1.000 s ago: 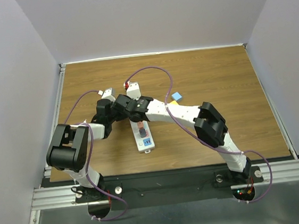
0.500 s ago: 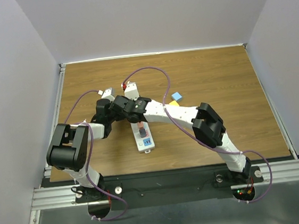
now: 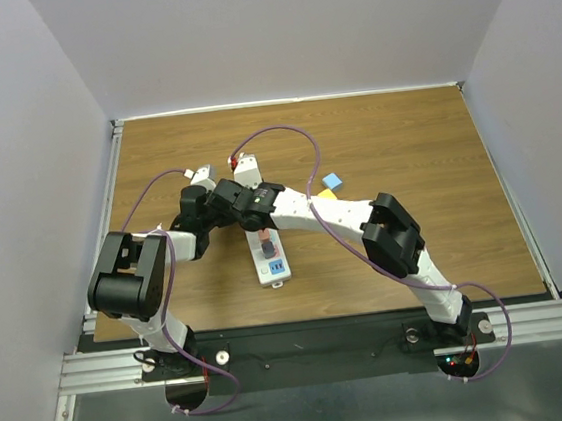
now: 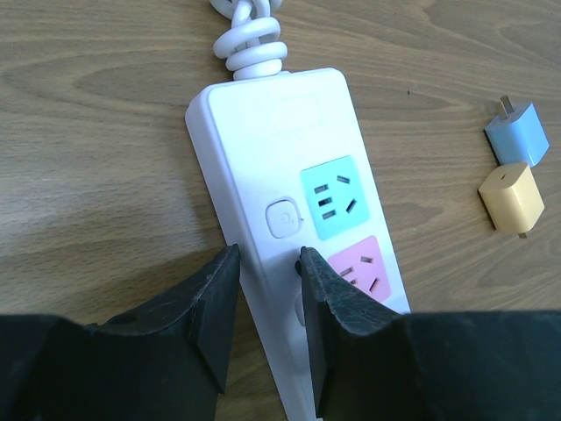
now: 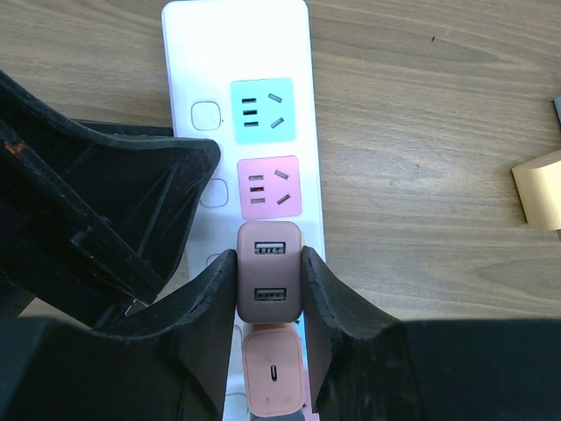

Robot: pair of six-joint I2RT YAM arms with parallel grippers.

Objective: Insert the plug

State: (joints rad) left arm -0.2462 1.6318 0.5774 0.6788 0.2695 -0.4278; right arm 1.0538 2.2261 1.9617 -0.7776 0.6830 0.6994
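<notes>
Right claw (image 5: 270,263) pinching a brown plug (image 5: 270,294) by its sides, two USB ports facing up. The plug sits on the white strip (image 5: 237,44), in the slot between the pink socket (image 5: 270,187) and a pink plug (image 5: 274,373) already seated in the strip. Can't tell if the brown plug is pushed fully home. Teal socket (image 5: 260,110) next along from the pink one, both free, a small button beside each.

Left claw (image 4: 269,260) low over the strip's left edge, fingers slightly spread with a narrow gap: one finger (image 4: 215,307) over the tabletop (image 4: 96,175) just left of the strip, the other on top of the strip near the pink socket. Nothing pinched between them. Can't tell if it presses down on the strip. In the right wrist view it fills the left side, just beside the right claw.

Coiled white cord (image 4: 250,39) at the strip's teal-socket end. From the top, the strip (image 3: 271,262) lies mid-tabletop, running near to far, both arms meeting over its far end. Blue plug (image 3: 332,181) and yellow plug (image 3: 325,194) lie loose on the tabletop right of the strip, touching each other, well clear of both claws
</notes>
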